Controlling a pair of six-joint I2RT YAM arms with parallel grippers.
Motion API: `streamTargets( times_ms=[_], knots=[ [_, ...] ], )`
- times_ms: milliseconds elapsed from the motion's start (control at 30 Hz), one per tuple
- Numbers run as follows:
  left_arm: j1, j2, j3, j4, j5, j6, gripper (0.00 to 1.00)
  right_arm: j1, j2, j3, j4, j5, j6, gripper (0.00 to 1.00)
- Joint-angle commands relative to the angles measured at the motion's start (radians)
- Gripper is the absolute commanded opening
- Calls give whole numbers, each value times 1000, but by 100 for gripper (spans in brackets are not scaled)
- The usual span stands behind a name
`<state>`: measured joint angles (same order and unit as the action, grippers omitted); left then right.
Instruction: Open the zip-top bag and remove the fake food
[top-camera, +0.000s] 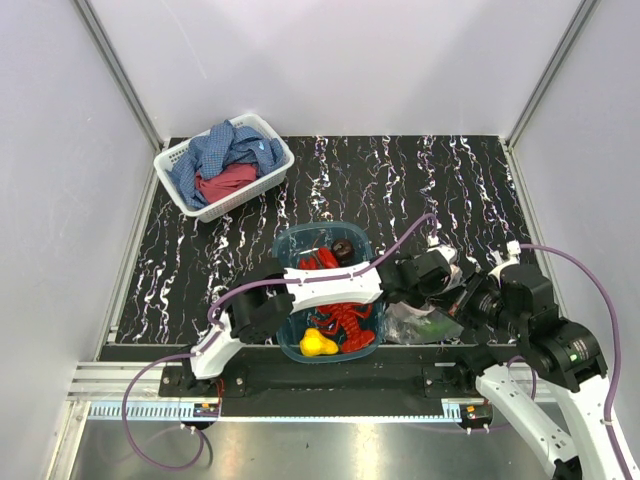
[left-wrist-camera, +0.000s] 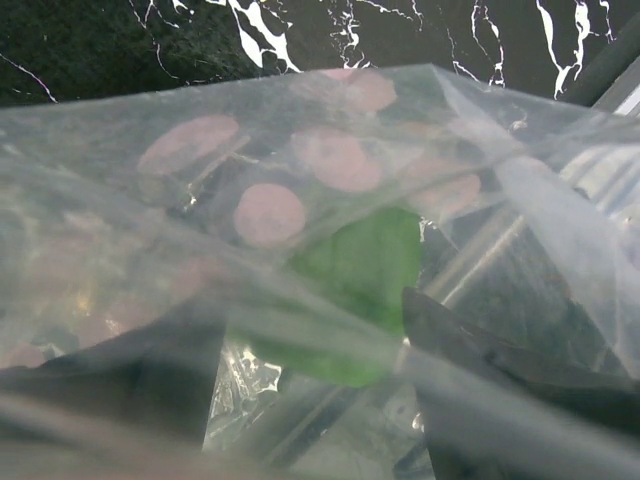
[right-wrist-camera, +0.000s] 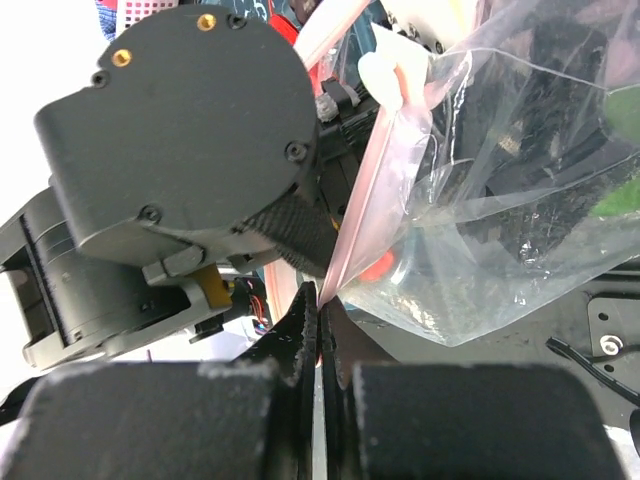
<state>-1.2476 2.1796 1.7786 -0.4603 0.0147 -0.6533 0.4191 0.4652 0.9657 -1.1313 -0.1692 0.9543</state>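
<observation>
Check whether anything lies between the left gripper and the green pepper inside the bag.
It seems so: a clear fold of the zip-top bag runs across the green pepper, in front of the open left gripper. Nothing else shows there.

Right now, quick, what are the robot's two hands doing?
Left gripper: open, at the zip-top bag.
Right gripper: shut on its pink zip strip.

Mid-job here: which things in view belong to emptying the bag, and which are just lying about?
Job: zip-top bag, pinched by the right gripper; green pepper inside it; lobster, yellow pear, dark red fruit in the teal tub.
Lying about: white basket, its cloths.
</observation>
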Motion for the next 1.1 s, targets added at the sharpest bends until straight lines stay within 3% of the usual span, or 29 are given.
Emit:
streamTargets(
  times_ms=[0, 33, 133, 500, 567, 600, 667, 700, 800, 867, 1067],
  knots=[
    [-7, 12, -8, 41, 31, -22, 74, 4, 21, 59, -19, 22, -2, 0],
    [-10, 12, -14, 43, 39, -28, 75, 4, 23, 67, -22, 25, -8, 0],
    [-19, 35, -45, 51, 88, -35, 92, 6, 18, 73, -41, 37, -15, 0],
    [-35, 80, -97, 57, 37, 33, 89, 6, -11, 39, -64, 59, -17, 0],
    [-33, 92, -88, 49, 27, 59, 82, 4, -14, 38, -70, 60, -14, 0],
    [-33, 91, -75, 46, 28, 66, 71, 3, -16, 39, -73, 63, -12, 0],
    [-24, 72, -58, 26, 11, 86, 59, 4, -17, 45, -88, 68, -22, 0],
    [-21, 65, -45, 20, 8, 93, 46, 6, -19, 47, -91, 74, -28, 0],
    [-3, 20, 19, -30, -1, 122, 32, 6, -16, 48, -108, 97, -45, 0],
    [17, -15, 88, -87, 1, 142, 16, 4, -16, 48, -108, 112, -54, 0],
    [74, -87, 264, -213, 30, 176, 0, 4, 15, 68, -110, 217, -26, 0]
  ],
)
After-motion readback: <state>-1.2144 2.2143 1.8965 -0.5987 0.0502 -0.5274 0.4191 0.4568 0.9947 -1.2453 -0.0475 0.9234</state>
